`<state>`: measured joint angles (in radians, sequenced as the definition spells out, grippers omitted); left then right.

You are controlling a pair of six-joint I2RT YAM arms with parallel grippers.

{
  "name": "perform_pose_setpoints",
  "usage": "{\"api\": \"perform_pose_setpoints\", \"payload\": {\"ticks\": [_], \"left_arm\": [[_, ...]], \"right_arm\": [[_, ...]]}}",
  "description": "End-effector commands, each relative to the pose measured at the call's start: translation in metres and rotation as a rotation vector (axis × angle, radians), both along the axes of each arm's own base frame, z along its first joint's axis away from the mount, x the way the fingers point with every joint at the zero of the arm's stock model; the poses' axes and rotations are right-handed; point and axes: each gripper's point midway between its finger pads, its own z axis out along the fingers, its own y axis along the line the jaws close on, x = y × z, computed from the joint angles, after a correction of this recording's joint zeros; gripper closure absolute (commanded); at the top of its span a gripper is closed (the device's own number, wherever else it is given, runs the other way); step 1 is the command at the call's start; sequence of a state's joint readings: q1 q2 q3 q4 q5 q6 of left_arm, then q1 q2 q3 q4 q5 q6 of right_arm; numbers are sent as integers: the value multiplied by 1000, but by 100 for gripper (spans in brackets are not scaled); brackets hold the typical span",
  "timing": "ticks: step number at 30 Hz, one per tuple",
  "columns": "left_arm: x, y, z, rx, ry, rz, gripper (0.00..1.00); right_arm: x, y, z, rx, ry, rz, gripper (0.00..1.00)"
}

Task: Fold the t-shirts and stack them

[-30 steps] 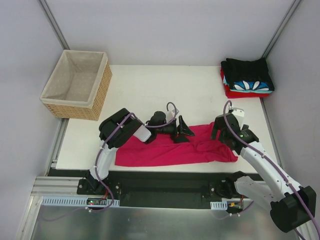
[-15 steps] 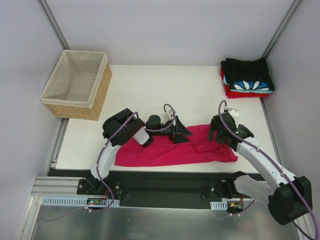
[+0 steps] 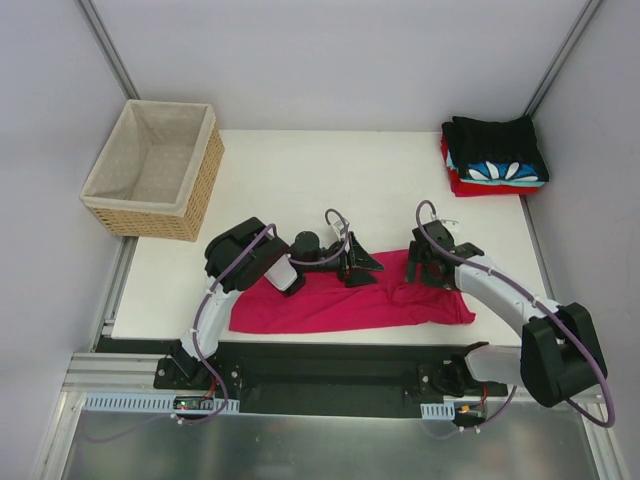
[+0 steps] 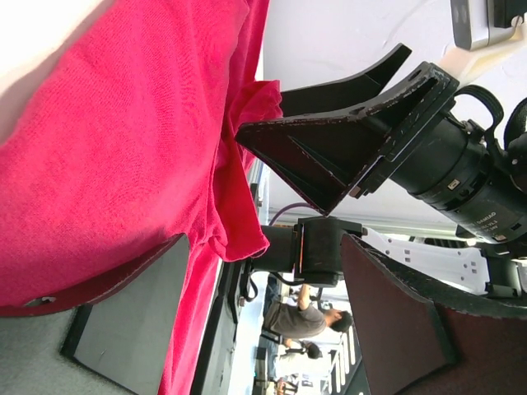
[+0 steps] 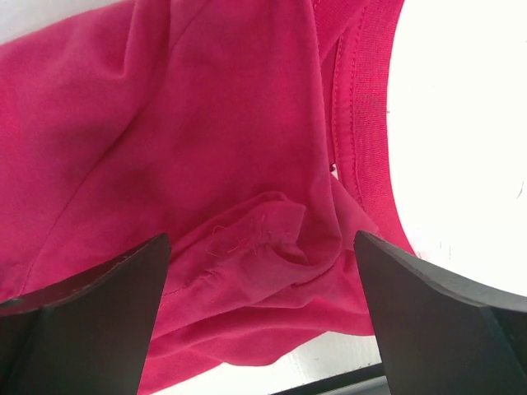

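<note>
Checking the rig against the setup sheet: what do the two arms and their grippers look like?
Both the left arm and right arm have white links, bulky black joint housings and a purple cable looping along each. The left gripper and right gripper are black, with broad, flat, wedge-shaped fingers.

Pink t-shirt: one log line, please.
pink t-shirt: lying along near edge | left gripper: open over it | right gripper: open over it

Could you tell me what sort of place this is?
Likely a robotics lab cell: a white table enclosed by plain panels, left arm and right arm on a base rail, and a person beyond.
</note>
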<state>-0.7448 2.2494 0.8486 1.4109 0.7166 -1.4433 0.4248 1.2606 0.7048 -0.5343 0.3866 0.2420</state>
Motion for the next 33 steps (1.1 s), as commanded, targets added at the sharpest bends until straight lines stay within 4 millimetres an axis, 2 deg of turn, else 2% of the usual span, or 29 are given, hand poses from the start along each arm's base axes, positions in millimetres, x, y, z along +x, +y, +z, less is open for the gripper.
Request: {"api": "perform_pose_setpoints", "payload": {"ticks": [1, 5, 13, 15, 20, 24, 28, 33], "left_arm": [[-5, 15, -37, 100, 58, 17, 25], [-3, 14, -37, 98, 57, 22, 25], [-2, 15, -34, 92, 58, 32, 25], [-3, 14, -33, 91, 56, 26, 25], [-2, 14, -33, 91, 55, 23, 25], [-2, 13, -32, 90, 53, 15, 25], [-2, 14, -32, 90, 52, 13, 25], [-1, 18, -34, 91, 59, 21, 25]], "right_arm": [[-9, -2, 9, 20, -20, 7, 2], [-26, -8, 13, 16, -2, 10, 2], [-44, 2, 6, 23, 43, 13, 2], [-39, 1, 8, 12, 17, 9, 2], [-10, 5, 28, -29, -34, 23, 2], [8, 7, 31, -55, -38, 30, 2], [20, 11, 27, -57, -29, 26, 2], [21, 11, 9, -62, 9, 20, 2]]}}
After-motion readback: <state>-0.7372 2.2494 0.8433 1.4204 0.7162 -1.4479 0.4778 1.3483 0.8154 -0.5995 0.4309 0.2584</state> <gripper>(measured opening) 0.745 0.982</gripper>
